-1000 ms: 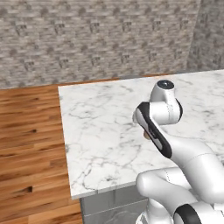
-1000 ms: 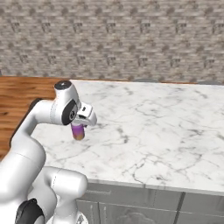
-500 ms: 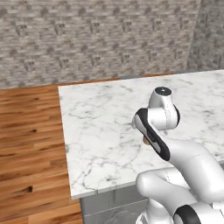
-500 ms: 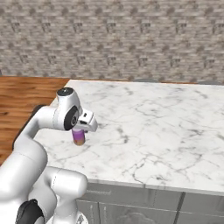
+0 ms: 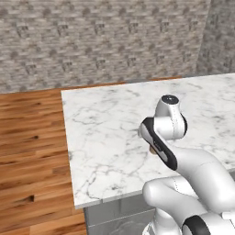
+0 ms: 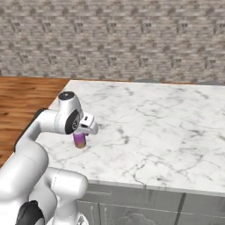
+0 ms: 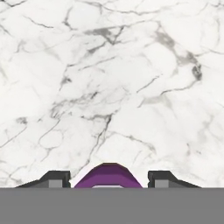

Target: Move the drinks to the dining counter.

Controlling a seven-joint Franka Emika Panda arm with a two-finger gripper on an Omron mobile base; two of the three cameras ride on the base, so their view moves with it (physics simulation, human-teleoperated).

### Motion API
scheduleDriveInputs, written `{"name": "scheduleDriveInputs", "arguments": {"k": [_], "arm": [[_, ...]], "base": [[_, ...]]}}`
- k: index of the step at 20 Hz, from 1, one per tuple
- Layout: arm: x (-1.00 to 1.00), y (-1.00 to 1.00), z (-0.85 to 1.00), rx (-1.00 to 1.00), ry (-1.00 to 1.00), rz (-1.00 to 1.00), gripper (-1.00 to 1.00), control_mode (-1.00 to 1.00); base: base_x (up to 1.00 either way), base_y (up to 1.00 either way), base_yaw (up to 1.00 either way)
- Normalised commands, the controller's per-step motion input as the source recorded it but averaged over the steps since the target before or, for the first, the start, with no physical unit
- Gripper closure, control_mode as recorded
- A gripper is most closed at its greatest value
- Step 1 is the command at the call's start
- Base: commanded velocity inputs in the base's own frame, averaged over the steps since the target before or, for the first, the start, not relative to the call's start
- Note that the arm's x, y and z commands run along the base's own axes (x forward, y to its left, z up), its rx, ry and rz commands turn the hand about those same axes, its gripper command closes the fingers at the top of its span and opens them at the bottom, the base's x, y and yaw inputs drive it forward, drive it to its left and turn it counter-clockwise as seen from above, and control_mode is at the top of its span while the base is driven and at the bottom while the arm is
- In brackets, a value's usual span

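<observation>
Lower than a second ago, the gripper (image 6: pixel 81 133) now brings the can (image 6: pixel 80 140) down to the dining counter (image 6: pixel 154 127), near its left front corner. Its fingers pinch the can, which is still above the counter; more lowering seems next.

White marble worktop (image 6: pixel 167 132) with grey veining on a grey base, beside a wood floor (image 5: pixel 27 151); a purple-to-orange can (image 6: pixel 80 140) is held upright above it near its front left corner; its purple rim (image 7: pixel 108 174) shows in the hand view.
</observation>
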Motion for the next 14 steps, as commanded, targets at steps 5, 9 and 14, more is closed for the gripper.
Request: {"name": "scheduleDriveInputs", "arguments": {"k": [5, 9, 14], "arm": [[0.04, 0.0, -0.18, 0.0, 0.0, 0.0, 1.0, -1.0], [0.05, 0.0, -0.21, 0.0, 0.0, 0.0, 1.0, -1.0], [0.09, 0.0, -0.22, 0.0, 0.0, 0.0, 1.0, -1.0]], "base": [[0.0, 0.0, 0.0], [0.0, 0.0, 0.0], [0.0, 0.0, 0.0]]}}
